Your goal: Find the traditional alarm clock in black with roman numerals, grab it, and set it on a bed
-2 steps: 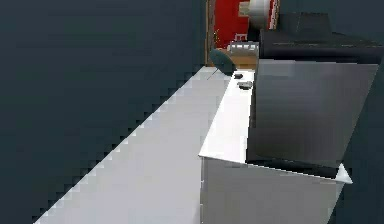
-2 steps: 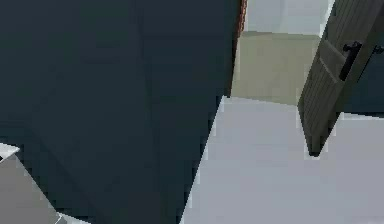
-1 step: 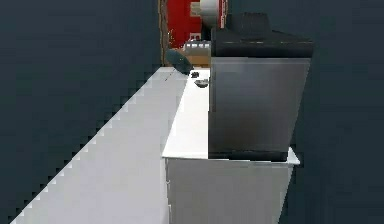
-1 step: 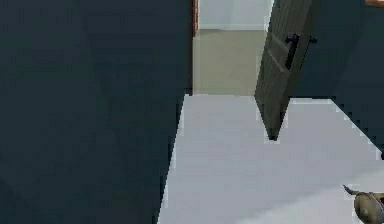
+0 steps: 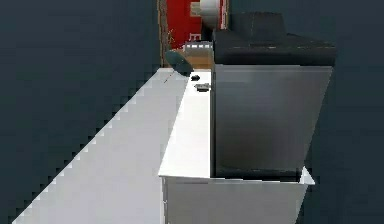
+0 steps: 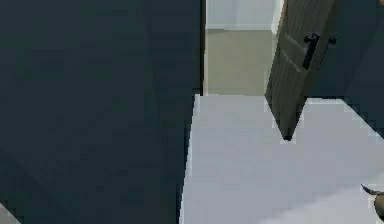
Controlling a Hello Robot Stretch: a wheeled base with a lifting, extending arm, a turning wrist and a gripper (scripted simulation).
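A white cabinet [image 5: 190, 140] runs away from me in the forward view. On it stands a large dark grey box [image 5: 268, 100]. Past the box, at the cabinet's far end, lies a dark rounded thing [image 5: 180, 62] with two smaller dark blobs [image 5: 201, 84] beside it. I cannot tell from their shape what they are.
Behind the cabinet a red panel [image 5: 182, 20] with a white thing [image 5: 205, 10] shows between dark blue walls. Pale floor [image 5: 110, 160] runs along the cabinet's left. In the arm side view a dark brown door [image 6: 300, 60] stands ajar beside a doorway [image 6: 235, 45], with pale floor [image 6: 270, 160] below.
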